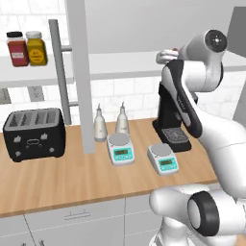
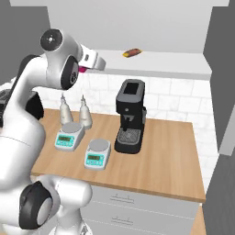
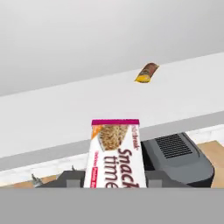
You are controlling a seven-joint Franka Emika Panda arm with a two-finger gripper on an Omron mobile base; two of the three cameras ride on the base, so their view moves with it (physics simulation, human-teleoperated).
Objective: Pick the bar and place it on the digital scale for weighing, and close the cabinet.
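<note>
Bar: the bar [image 3: 115, 153] sits between the gripper's fingers, its magenta-edged end pointing away from the hand; in the right base view a sliver of pink [image 2: 82, 69] shows at the hand, up at the front edge of the shelf [image 2: 156, 64].
Gripper: the gripper [image 3: 114, 180] is closed on the bar, a finger on each side of the wrapper.
Done so far: by my reading the pick is made; the bar looks clear of the shelf surface, though I cannot tell for certain whether it still touches the edge.
Left to do: carry the bar down to a scale, release it, then shut the cabinet.
Scales: two on the counter [image 1: 57, 182], the left scale [image 1: 120, 148] just in front of two bottles [image 1: 100, 126], the right scale [image 1: 163, 158] near the front of the coffee machine [image 1: 172, 120]; both pans are bare.
Cabinet: open, its door [image 1: 79, 72] swung out over the counter.
Shelf contents: an orange-brown snack [image 3: 147, 72] toward the back; two jars [image 1: 26, 48] at the left end.
Counter, left end: a toaster [image 1: 33, 133].
</note>
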